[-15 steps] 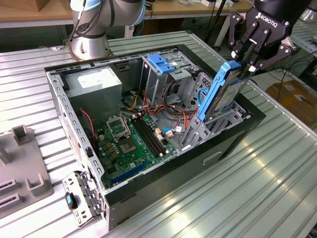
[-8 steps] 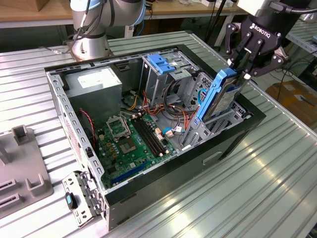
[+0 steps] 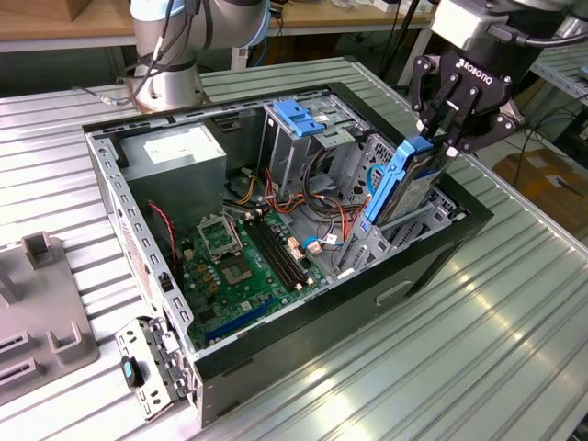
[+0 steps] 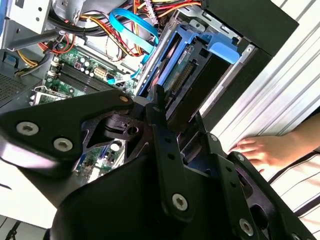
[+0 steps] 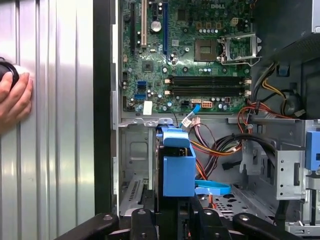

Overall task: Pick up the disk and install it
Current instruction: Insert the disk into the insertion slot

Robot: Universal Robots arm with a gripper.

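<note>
Gripper (image 3: 439, 138) clamped on the top end of the disk (image 3: 402, 184), which stands tilted, lower end down at the drive cage (image 3: 404, 234) by the open computer case's (image 3: 367, 299) edge on the exterior view's right. A person's hand (image 5: 12, 95) rests on the table (image 3: 478, 358).
</note>
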